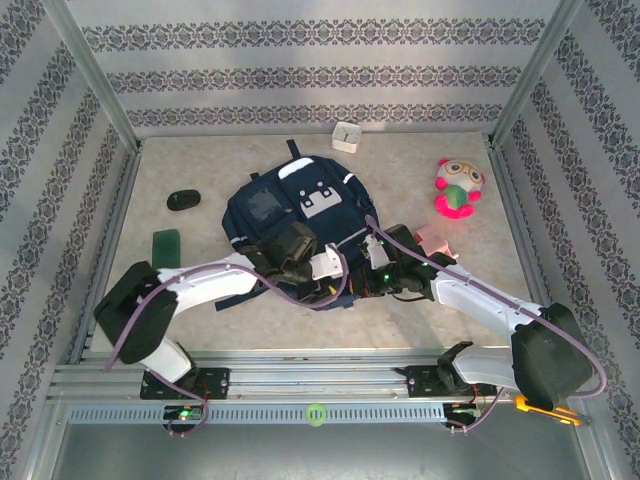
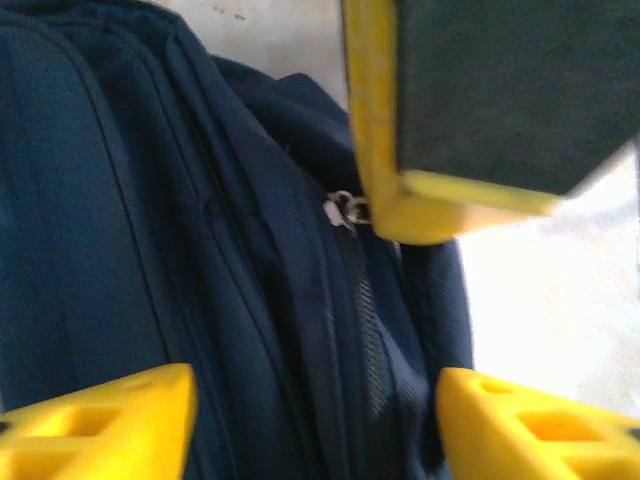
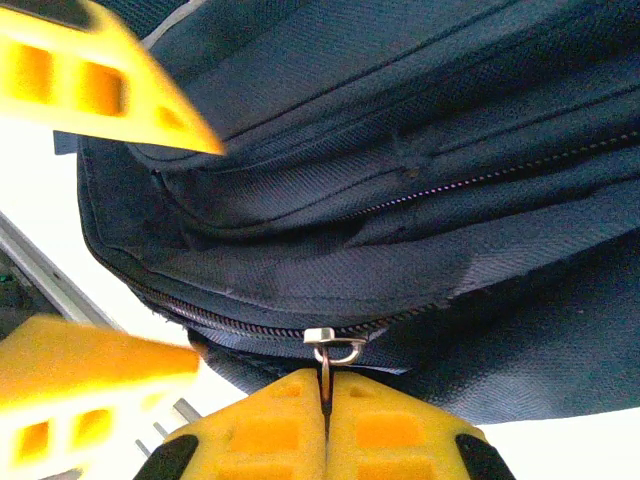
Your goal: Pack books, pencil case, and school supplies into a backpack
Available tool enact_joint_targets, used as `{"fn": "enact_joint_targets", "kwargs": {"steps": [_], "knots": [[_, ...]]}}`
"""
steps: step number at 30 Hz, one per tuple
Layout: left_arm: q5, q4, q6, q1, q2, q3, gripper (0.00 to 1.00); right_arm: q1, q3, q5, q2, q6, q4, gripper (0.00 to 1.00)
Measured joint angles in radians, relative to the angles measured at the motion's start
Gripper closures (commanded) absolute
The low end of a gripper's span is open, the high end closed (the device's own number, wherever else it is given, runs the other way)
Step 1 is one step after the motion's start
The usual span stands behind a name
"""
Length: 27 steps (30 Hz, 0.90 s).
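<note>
**Backpack and both grippers, seen from above and from the wrists.** The backpack (image 1: 300, 200) is laid flat at the middle of the table (image 1: 250, 328). Its zipper pull (image 3: 333, 345) is pinched between the closed fingers of the right gripper (image 3: 327, 405). The left gripper (image 2: 315, 420) is spread over the backpack's fabric, with nothing grasped. The green book (image 1: 165, 243) is seen on the table left of the backpack, and the pencil case (image 1: 435, 238) just beyond it.
</note>
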Motion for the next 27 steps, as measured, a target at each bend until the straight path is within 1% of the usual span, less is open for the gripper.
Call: {"fn": "enact_joint_targets", "kwargs": {"steps": [3,5,6,9,12,14,15,16,18,19,22,25,27], "knots": [[-0.005,0.014,-0.001,0.000,0.045,0.006,0.82,-0.003,0.000,0.000,-0.002,0.000,-0.001,1.00],[0.003,0.009,0.021,0.001,0.043,0.005,0.96,-0.023,-0.006,-0.004,-0.009,0.000,0.003,1.00],[0.009,0.004,0.037,0.003,0.034,0.002,0.98,-0.037,-0.014,-0.011,-0.016,0.000,0.007,1.00],[0.031,-0.022,0.100,0.021,-0.039,-0.032,0.99,-0.096,-0.041,-0.056,-0.033,-0.001,0.022,1.00],[0.049,-0.106,0.167,0.082,-0.147,-0.070,0.98,-0.114,-0.050,-0.106,-0.037,-0.008,0.049,1.00],[0.061,-0.166,0.212,0.133,-0.211,-0.091,0.95,-0.105,-0.050,-0.139,-0.037,-0.008,0.081,1.00],[0.062,-0.195,0.234,0.152,-0.238,-0.100,0.89,-0.094,-0.050,-0.155,-0.035,-0.008,0.103,1.00],[0.061,-0.217,0.250,0.163,-0.260,-0.109,0.81,-0.083,-0.050,-0.163,-0.032,-0.007,0.119,1.00],[0.049,-0.272,0.275,0.181,-0.306,-0.122,0.56,-0.057,-0.049,-0.161,-0.019,0.001,0.132,1.00],[0.048,-0.292,0.272,0.187,-0.317,-0.122,0.48,-0.049,-0.050,-0.157,-0.011,0.004,0.132,1.00],[0.044,-0.302,0.245,0.178,-0.321,-0.110,0.37,-0.023,-0.050,-0.149,0.014,0.011,0.134,1.00],[0.005,-0.271,0.189,0.114,-0.284,-0.073,0.31,-0.006,-0.050,-0.140,0.018,0.019,0.136,1.00],[-0.005,-0.220,0.150,0.068,-0.233,-0.040,0.28,-0.003,-0.050,-0.135,0.017,0.024,0.140,1.00]]}}
